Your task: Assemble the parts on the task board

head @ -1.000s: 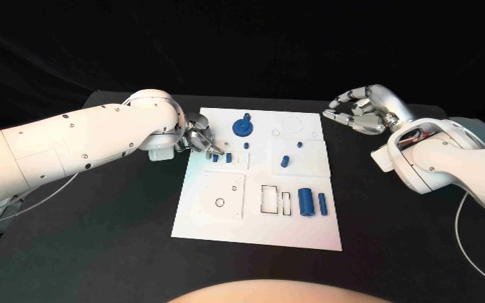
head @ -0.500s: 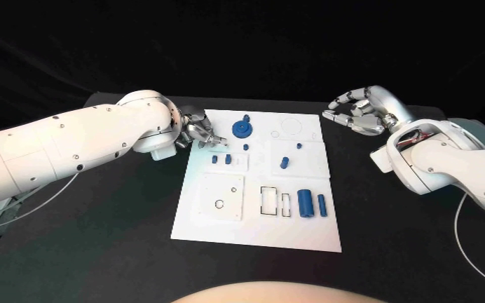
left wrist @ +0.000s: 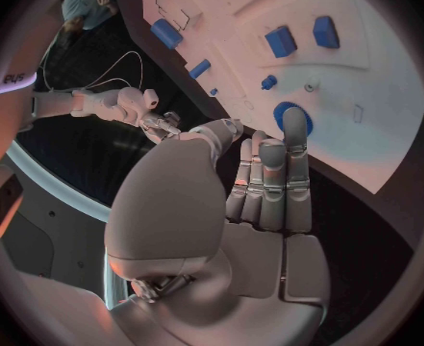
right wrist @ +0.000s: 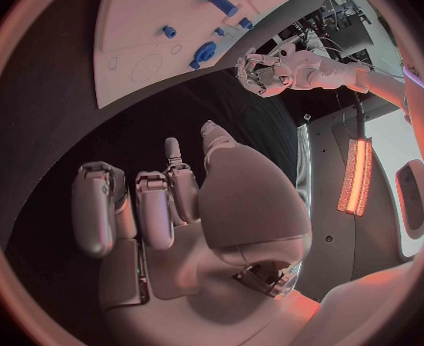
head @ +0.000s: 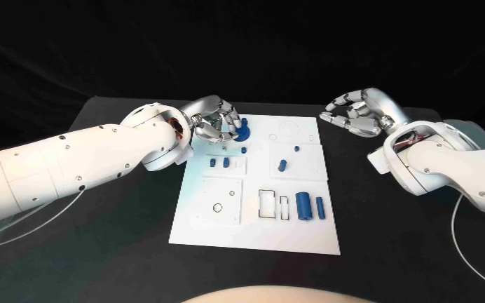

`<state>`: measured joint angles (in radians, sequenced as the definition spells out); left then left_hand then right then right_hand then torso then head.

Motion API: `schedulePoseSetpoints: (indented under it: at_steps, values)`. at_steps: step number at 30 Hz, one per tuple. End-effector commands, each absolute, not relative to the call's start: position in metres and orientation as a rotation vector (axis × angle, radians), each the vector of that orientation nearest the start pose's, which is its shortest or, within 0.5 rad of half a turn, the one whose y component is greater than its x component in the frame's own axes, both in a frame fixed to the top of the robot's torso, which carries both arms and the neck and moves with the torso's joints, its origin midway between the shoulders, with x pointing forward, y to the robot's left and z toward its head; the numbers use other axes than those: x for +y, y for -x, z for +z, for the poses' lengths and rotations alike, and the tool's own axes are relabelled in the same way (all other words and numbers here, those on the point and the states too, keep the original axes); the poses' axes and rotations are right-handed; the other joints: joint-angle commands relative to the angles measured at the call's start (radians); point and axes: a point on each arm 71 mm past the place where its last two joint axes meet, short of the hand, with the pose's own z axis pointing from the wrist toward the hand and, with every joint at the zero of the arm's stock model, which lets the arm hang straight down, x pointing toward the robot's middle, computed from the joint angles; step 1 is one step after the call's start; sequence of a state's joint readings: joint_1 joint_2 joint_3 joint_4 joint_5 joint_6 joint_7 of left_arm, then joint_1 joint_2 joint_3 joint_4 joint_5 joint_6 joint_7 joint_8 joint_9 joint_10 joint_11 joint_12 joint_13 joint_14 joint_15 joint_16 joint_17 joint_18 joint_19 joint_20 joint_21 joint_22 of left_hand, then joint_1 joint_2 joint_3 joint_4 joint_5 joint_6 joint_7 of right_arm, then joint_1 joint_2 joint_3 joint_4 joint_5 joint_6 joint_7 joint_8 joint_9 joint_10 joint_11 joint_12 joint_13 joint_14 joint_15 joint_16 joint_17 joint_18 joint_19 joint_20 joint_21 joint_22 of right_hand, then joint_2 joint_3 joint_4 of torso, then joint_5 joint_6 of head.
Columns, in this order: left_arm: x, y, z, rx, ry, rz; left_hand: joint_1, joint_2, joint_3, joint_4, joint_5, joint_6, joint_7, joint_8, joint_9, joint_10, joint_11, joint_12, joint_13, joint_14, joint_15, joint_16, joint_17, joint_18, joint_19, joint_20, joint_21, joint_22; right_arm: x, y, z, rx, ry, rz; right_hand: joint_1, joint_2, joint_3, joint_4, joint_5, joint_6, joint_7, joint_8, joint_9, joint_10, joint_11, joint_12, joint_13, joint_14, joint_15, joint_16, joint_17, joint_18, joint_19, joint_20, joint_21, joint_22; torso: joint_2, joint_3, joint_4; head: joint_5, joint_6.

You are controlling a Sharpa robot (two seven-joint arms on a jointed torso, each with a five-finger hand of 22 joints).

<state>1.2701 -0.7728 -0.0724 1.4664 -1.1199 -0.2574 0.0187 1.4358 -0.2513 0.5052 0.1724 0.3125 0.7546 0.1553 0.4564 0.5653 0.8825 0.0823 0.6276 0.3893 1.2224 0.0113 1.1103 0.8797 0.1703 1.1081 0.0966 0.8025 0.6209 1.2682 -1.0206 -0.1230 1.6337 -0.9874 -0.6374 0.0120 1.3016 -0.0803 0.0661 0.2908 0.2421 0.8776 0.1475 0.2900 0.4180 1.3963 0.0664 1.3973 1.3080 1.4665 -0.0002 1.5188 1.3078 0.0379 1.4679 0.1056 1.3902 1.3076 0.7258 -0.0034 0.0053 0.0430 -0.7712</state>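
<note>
My left hand (head: 217,122) hovers empty, fingers loosely curled, over the blue gear (head: 242,132); right hand (head: 359,112) empty too. The gear looks light, rigid, slick: I'd pinch its rim.

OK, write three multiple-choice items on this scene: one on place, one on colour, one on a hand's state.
1. Where is the left hand?
A. Over the task board's far left corner, by the blue gear
B. Off the table
C. On the board's near edge

2. What colour are the two cylinders lying near the board's right side?
A. Grey
B. Blue
C. Red

3. What does the right hand hold?
A. A cylinder
B. The gear
C. Nothing

Key: 1 A, its fingers sit beside the gear; 2 B, both are blue; 3 C, its fingers curl around nothing, off the board.
</note>
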Motion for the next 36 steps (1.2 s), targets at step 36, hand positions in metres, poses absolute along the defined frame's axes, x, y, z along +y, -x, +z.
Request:
schedulePoseSetpoints:
  at_steps: [36]
  values:
    - [0.128, -0.507, -0.198, 1.784, -0.552, -0.591, -0.022, -0.023, 0.004, -0.003, -0.007, 0.068, -0.015, -0.087, -0.139, 0.052, 0.005, -0.191, -0.193, 0.214, -0.003, 0.259, 0.234, -0.056, 0.232, 0.011, 0.378, 0.414, -0.261, -0.467, -0.160, 1.469, -0.340, 0.806, 0.005, 0.002, -0.005, -0.002, 0.006, -0.011, 0.000, 0.005, 0.002, -0.033, -0.002, -0.043, 0.020, 0.066, -0.008, -0.008, 0.094, 0.010, 0.006, -0.009, -0.014, 0.141, 0.002, 0.0006, 0.0006, -0.005, 0.002]
